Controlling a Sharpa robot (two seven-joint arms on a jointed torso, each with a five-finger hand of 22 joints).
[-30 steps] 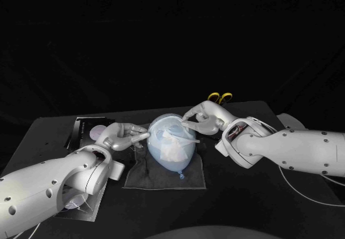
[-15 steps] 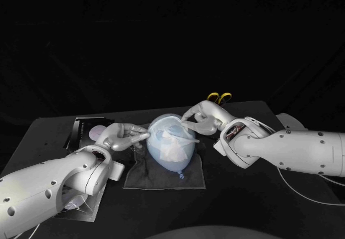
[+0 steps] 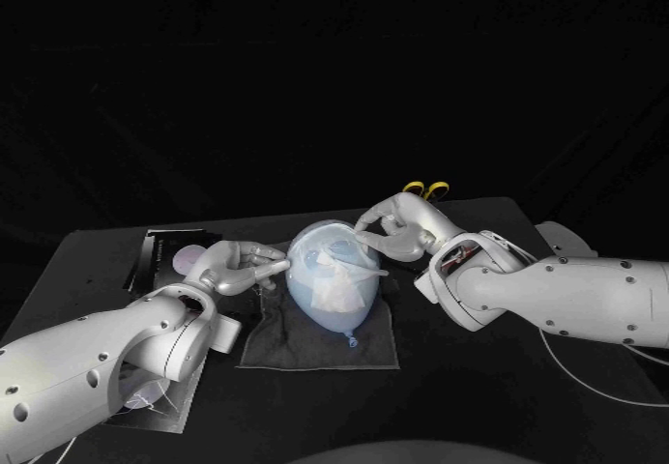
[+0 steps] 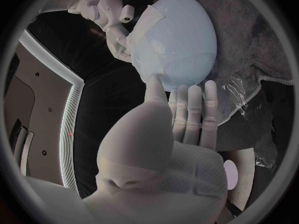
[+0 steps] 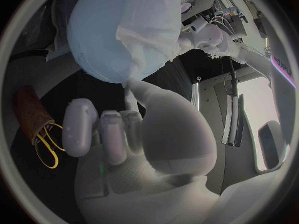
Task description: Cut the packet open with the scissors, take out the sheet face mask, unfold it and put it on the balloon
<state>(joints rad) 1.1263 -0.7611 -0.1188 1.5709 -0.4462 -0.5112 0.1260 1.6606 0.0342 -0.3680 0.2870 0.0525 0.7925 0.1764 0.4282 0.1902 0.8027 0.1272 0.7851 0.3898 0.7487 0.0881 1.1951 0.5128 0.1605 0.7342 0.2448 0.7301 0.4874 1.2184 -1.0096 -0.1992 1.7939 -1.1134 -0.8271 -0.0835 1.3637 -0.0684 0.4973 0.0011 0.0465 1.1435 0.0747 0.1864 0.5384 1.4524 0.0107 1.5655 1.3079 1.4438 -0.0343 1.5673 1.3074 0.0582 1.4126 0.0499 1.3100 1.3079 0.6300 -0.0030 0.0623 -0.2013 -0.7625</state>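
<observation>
The black tabletop (image 3: 488,387) carries a dark cloth (image 3: 286,348), and on it lies the pale blue balloon (image 3: 324,304) with the white sheet face mask (image 3: 334,280) draped on its upper side, partly crumpled. The left hand (image 3: 234,266) touches the balloon's side, its fingers (image 4: 190,109) straight and holding nothing. The right hand (image 3: 401,230) is at the far side, fingers (image 5: 112,134) curled; whether they pinch the mask, I cannot tell. The scissors (image 3: 426,188) lie behind it.
</observation>
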